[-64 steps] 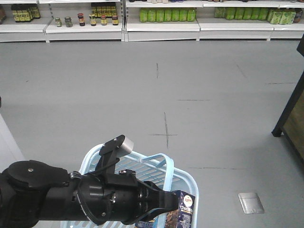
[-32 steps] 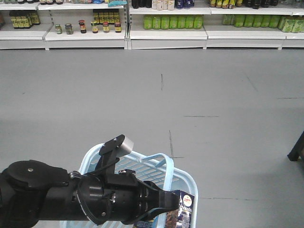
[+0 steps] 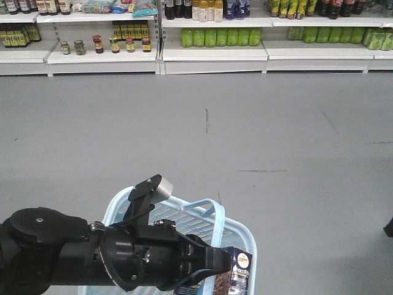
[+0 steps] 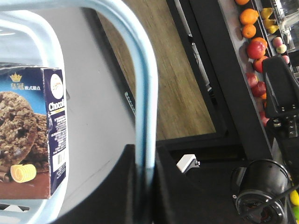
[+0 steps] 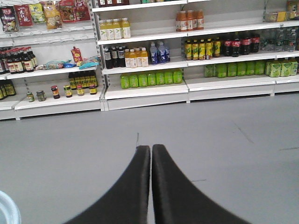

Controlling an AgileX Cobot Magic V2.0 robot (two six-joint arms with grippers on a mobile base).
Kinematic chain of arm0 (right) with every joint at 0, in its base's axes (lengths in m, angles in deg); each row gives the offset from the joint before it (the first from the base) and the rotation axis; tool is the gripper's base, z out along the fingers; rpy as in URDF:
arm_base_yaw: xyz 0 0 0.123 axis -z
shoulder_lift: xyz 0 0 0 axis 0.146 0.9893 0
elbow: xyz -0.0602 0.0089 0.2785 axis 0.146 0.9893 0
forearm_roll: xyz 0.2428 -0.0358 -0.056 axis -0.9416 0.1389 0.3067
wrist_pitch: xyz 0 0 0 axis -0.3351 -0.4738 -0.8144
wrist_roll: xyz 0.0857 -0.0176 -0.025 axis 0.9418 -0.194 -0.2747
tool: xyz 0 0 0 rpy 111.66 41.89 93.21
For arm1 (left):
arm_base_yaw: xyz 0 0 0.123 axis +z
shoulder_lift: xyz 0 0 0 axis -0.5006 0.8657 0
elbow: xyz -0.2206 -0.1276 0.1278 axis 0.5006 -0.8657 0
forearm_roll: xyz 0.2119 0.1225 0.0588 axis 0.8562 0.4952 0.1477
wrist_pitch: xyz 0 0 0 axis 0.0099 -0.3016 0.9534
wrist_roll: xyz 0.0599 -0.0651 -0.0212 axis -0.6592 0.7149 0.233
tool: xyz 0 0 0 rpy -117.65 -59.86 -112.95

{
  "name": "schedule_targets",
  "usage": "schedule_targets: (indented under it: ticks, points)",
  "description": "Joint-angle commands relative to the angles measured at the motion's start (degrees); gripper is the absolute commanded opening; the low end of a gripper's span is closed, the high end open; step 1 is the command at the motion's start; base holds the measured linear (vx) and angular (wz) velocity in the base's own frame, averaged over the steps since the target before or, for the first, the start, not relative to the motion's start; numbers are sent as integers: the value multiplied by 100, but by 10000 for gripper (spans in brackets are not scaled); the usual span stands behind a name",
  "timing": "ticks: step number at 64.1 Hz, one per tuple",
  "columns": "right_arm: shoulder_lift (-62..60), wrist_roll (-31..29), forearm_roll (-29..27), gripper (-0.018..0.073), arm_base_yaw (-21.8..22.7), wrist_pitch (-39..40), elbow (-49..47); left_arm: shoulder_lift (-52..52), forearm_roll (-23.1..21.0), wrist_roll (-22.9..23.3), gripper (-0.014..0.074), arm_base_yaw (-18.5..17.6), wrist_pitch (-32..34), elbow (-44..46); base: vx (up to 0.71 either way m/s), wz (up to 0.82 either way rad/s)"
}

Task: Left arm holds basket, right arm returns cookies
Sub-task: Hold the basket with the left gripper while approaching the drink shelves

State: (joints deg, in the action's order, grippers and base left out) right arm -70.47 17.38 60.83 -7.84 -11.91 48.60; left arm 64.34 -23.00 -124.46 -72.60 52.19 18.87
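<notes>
shelves (image 3: 209, 52) sit lower in front view than second ago: base moving, arms unchanged. left gripper (image 4: 144, 164) clamped on handle (image 4: 147, 93) of basket (image 3: 243, 236). cookies (image 3: 241, 274) upright in basket, lower right. right gripper (image 5: 151, 156) closed, empty; return not begun

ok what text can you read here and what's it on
"Choco..." on the side of the cookie box, remaining letters unclear.
Chinese characters by its crown logo: too blurred.
Its fine print and barcode digits: too small.
Labels on the shelf bottles: too small.
</notes>
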Motion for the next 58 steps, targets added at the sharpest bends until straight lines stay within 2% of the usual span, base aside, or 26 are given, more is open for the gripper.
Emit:
schedule_targets:
  ticks: [1, 58]
  points:
    - [-71, -9, 56, -8, -4, 427, 19, -242, -375, -94, -6, -25, -212, 161, 37, -3]
    - [-71, -9, 56, -8, -4, 427, 19, -242, -375, -94, -6, -25, -212, 161, 36, 1]
